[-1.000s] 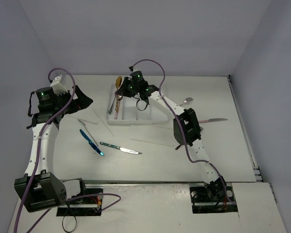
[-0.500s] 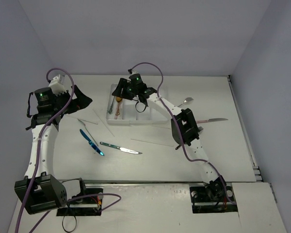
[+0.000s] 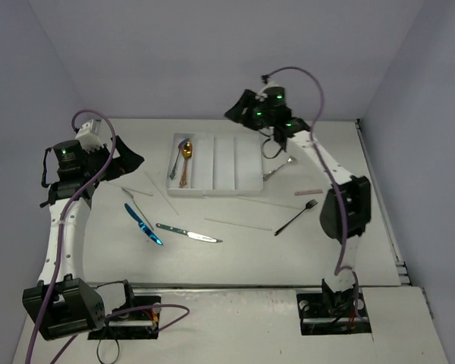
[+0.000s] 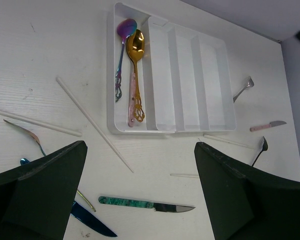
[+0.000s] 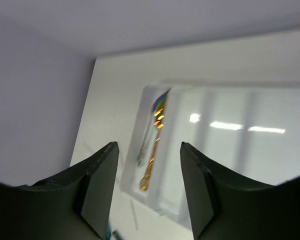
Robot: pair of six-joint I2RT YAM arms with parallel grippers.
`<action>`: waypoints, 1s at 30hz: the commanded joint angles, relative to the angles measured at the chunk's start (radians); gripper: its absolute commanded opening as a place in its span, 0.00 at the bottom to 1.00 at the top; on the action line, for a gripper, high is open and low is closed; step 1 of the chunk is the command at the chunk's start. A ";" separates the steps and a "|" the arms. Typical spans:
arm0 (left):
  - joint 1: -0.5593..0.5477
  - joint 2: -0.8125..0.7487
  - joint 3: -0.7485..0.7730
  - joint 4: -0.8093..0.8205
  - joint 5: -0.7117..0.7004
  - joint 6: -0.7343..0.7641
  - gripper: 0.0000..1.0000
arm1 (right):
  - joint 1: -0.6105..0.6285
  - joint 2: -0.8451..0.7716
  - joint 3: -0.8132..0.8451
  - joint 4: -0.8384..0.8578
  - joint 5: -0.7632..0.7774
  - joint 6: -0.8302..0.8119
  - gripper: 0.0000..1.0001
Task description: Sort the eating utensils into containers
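Right gripper (image 5: 147, 146): fingers half open, nothing between them, raised beyond the far right corner of the white cutlery tray (image 3: 212, 190). Left gripper (image 4: 140, 145): spread wide and empty, high over the table left of the tray. Leftmost compartment: gold spoon (image 4: 136, 75) and purple-iridescent spoon (image 4: 122, 50) side by side, bowls at the far end. Loose on the table in front: green-handled knife (image 4: 145, 204), blue knife (image 3: 142, 223), pale sticks (image 4: 94, 123). Right of the tray: silver utensil (image 4: 242, 90), pink-handled knife (image 4: 268, 125), black fork (image 3: 296, 218).
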 commanded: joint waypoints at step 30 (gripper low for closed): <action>0.009 -0.014 -0.017 0.059 -0.029 0.018 0.89 | -0.345 0.099 -0.186 -0.334 0.238 0.013 0.56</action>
